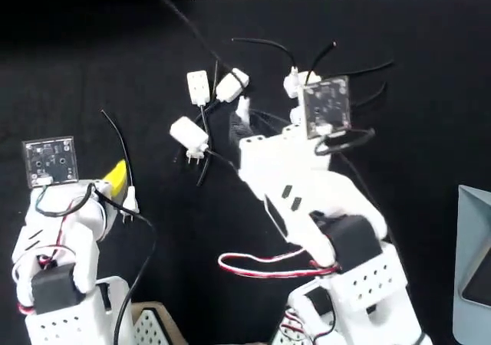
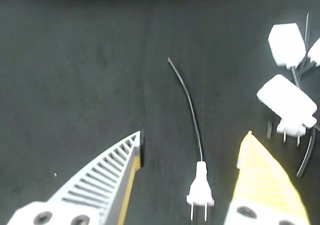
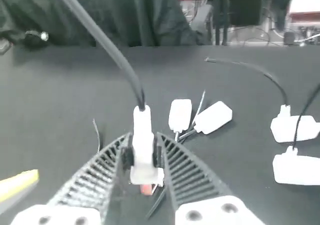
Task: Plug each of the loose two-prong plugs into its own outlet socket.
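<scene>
Right gripper (image 3: 144, 147) fingers pinching white two-prong plug on black cord (image 3: 143, 127). Left gripper (image 2: 194, 137) fingers spread, loose white plug (image 2: 200, 189) between them on black table (image 2: 75, 60).

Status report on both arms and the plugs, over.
Left end effector open, loose plug on the table between its fingers. Right end effector shut on a second plug. Loose cords lie among the outlet sockets.

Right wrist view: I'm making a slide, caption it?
Right gripper shut on a white plug, black cord rising; white blocks on the table beyond.
</scene>
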